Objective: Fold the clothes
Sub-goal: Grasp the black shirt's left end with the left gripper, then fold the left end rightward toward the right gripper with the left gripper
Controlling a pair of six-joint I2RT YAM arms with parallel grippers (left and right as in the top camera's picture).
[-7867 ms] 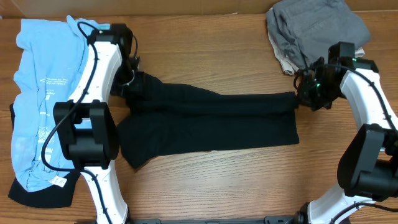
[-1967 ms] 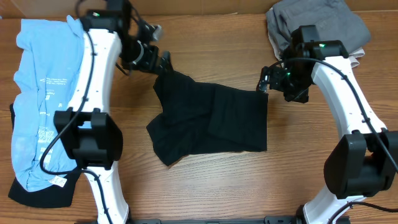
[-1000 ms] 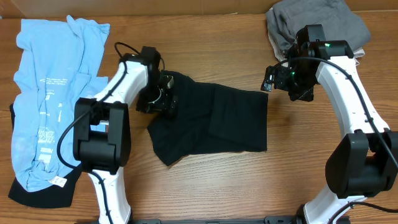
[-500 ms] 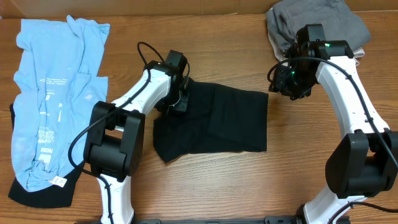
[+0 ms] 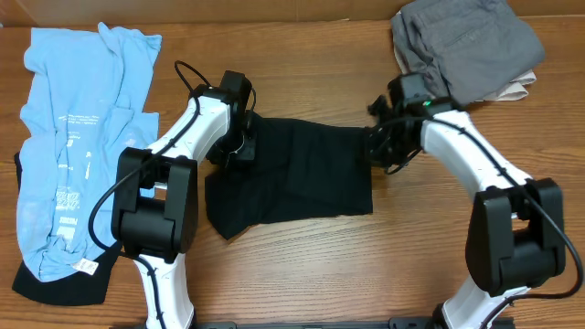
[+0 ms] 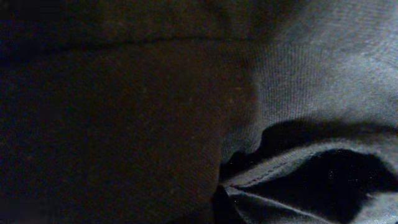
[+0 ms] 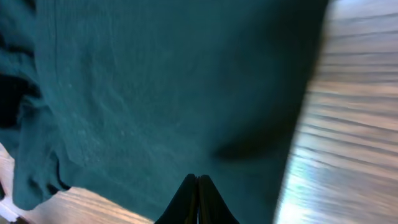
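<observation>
A black T-shirt (image 5: 302,178), one of the clothes, lies folded into a rough rectangle at the middle of the table. My left gripper (image 5: 239,148) rests on its upper left edge. The left wrist view is filled with dark fabric (image 6: 311,74) and its fingers are hidden, so I cannot see whether cloth is caught. My right gripper (image 5: 378,152) is at the shirt's upper right edge. In the right wrist view the right gripper (image 7: 198,183) is shut tip to tip over the shirt (image 7: 155,93), nothing visible between the fingers.
A light blue printed tee (image 5: 78,137) lies spread at the far left over a dark garment (image 5: 64,288). Grey clothes (image 5: 466,41) are piled at the back right on a beige piece (image 5: 516,91). Bare wooden table (image 5: 366,265) shows in front.
Both grippers have shut. The right gripper dropped down and left onto the shirt's right edge. The left gripper slid right, then back left, and the shirt shifted left.
</observation>
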